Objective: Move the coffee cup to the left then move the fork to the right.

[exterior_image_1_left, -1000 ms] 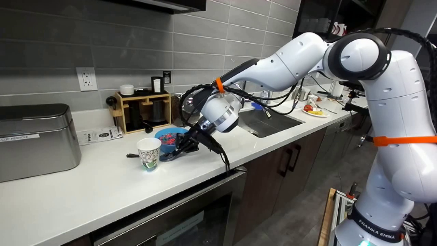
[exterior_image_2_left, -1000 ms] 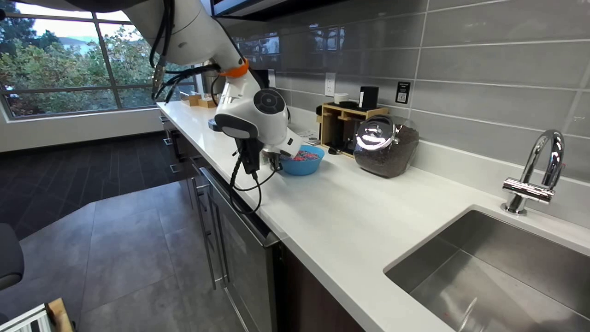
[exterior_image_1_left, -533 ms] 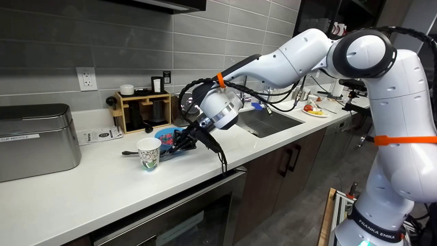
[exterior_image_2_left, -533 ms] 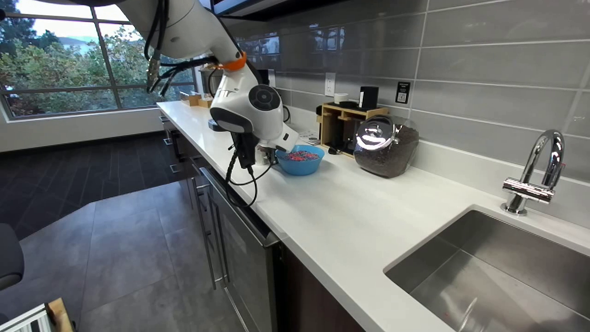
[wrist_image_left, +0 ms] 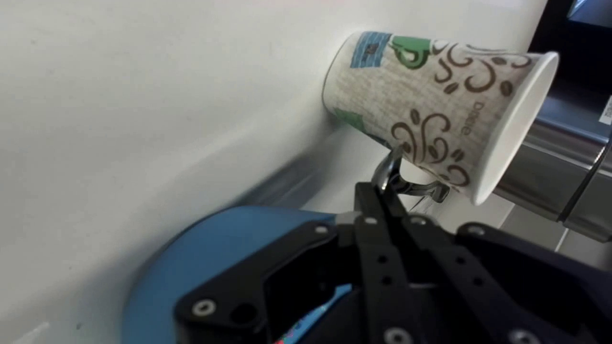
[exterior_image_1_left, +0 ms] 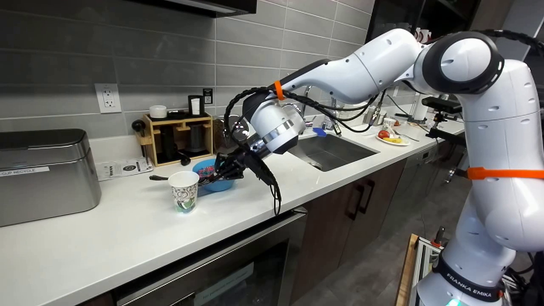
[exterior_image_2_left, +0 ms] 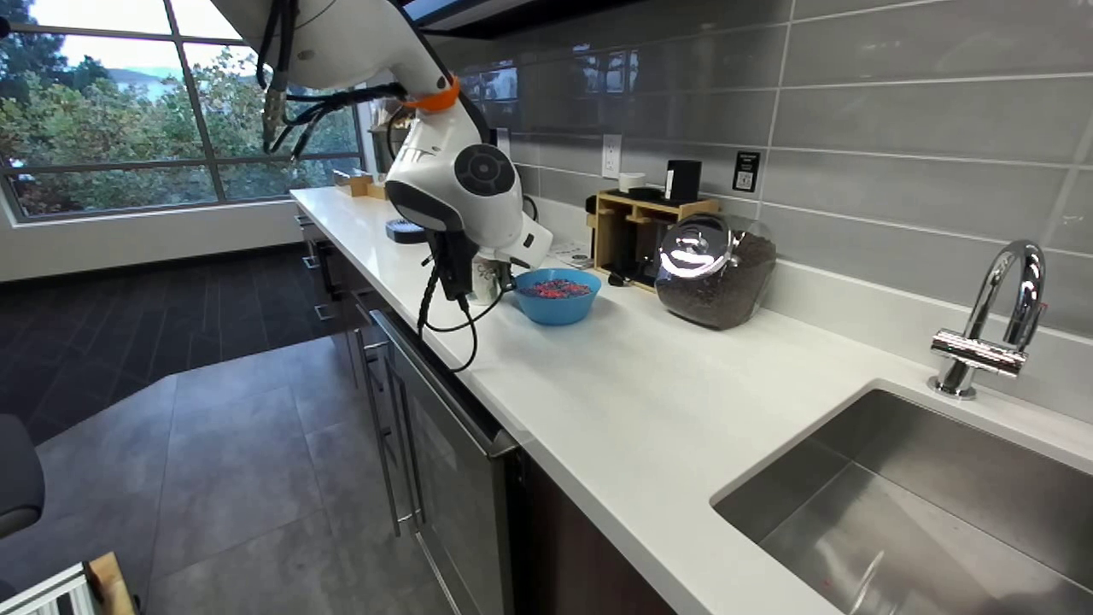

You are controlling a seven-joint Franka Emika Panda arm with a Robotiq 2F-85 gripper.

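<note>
Clearly, the claw point(wrist_image_left: 380, 192) is pinching the fork point(wrist_image_left: 388, 171): in the wrist view its two fingers press together, and bright metal sticks out past their tips. Near that metal stands the coffee cup point(exterior_image_1_left: 185, 193), upright on the worktop point(exterior_image_1_left: 127, 242). From this exterior view the fork passes behind the cup, its dark end showing on the side toward the steel bin point(exterior_image_1_left: 46, 182); whether fork and cup touch, I cannot tell. The blue bowl point(exterior_image_2_left: 555, 313), with reddish bits in it, sits just beside the cup, and the claw hides part of it in the wrist view. In an exterior view the arm point(exterior_image_2_left: 461, 192) covers some of the cup. Farther back are a wooden rack point(exterior_image_1_left: 176, 158) and, next to it, a jar point(exterior_image_2_left: 717, 282) with dark contents.
</note>
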